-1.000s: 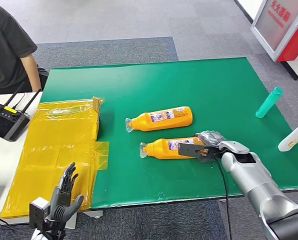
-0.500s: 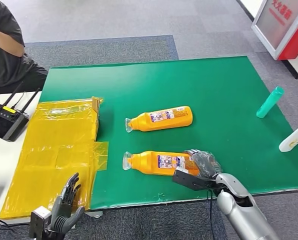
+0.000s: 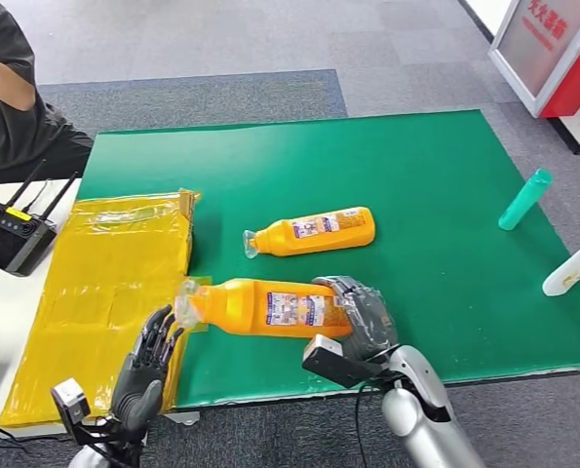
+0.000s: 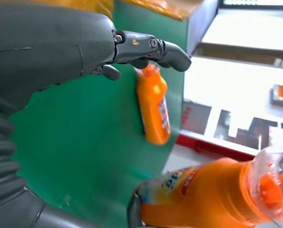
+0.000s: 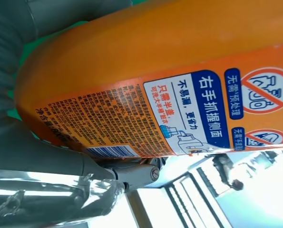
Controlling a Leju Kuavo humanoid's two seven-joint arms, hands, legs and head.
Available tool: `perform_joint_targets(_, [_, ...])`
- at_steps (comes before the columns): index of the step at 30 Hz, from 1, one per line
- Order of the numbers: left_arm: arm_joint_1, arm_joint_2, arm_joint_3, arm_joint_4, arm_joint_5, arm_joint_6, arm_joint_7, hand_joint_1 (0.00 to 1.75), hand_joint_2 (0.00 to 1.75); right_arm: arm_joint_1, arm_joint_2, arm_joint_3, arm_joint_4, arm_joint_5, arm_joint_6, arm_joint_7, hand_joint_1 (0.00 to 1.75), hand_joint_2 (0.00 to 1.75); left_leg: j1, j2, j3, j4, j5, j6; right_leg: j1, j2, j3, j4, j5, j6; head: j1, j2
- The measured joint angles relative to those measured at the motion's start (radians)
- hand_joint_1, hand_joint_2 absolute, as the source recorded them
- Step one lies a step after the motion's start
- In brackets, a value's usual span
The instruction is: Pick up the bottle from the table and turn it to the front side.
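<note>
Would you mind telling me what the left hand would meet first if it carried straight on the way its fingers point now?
Most likely the clear cap end of the held orange bottle, which the right hand carries just ahead of the left hand. Depth is hard to judge, so the fingers might pass under it and over the yellow bag.

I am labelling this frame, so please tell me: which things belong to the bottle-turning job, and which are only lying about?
Job:
- held orange bottle
- right hand gripping its base end
- left hand, fingers apart near the cap end

Lying about:
- second orange bottle
- teal bottle
- white bottle
- yellow bag
- black controller
</note>
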Motion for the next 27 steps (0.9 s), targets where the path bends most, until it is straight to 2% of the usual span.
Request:
perform_joint_targets(7, [-0.025, 0.011, -0.075, -0.016, 0.063, -0.066, 0.0, 0.0, 1.75, 0.006, 0.061, 0.017, 0.046, -0.035, -0.035, -0.055, 1.75, 1.75, 0.0, 0.0, 0.0, 0.0, 0.0, 0.0, 0.0, 0.0, 0.0, 0.0, 0.0, 0.0, 0.0, 0.0])
perform_joint_targets(16, [-0.072, 0.021, -0.133, -0.038, 0.086, -0.068, 0.0, 0.0, 1.75, 0.002, 0.127, 0.071, 0.134, -0.05, -0.047, -0.084, 1.75, 1.75, 0.0, 0.0, 0.0, 0.0, 0.0, -0.001, 0.0, 0.0, 0.0, 0.0, 0.0, 0.0, 0.0, 0.0])
perform_joint_targets(27, [-0.136, 0.025, -0.174, -0.046, 0.078, -0.051, 0.0, 0.0, 1.75, -0.02, 0.147, 0.137, 0.204, -0.069, -0.047, -0.104, 1.75, 1.75, 0.0, 0.0, 0.0, 0.0, 0.0, -0.001, 0.0, 0.0, 0.0, 0.0, 0.0, 0.0, 0.0, 0.0])
